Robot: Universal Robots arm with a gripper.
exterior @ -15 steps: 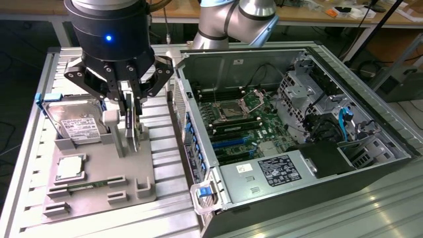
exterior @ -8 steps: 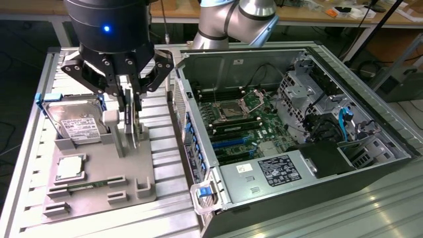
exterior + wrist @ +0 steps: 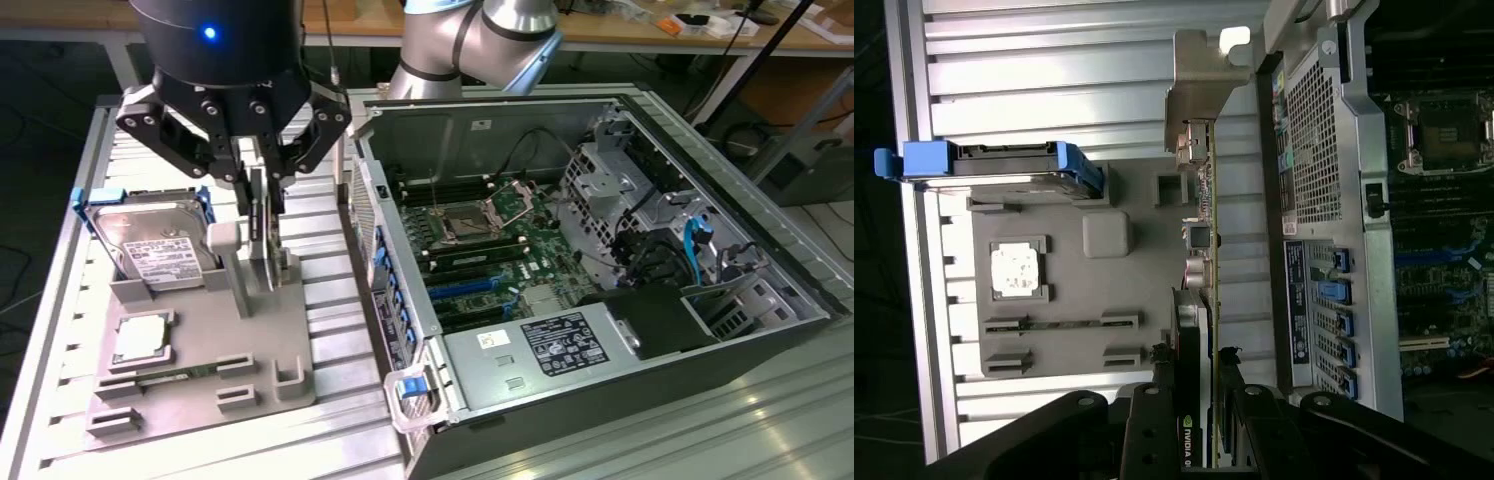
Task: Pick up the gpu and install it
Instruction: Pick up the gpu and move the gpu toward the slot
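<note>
Above the grey parts holder, the gripper hangs with its fingers pressed onto the gpu, one on each flat face. The card stands on edge directly beneath the jaws. In the wrist view its long axis runs straight away from the gripper, silvery bracket at the far end. Whether it has cleared its stand cannot be told. The open computer case lies just beside, toward the exterior view's right.

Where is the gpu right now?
The gpu stands on edge on the grey tray at the exterior view's left, under the tool, between the hard drive and the open computer case.
</note>
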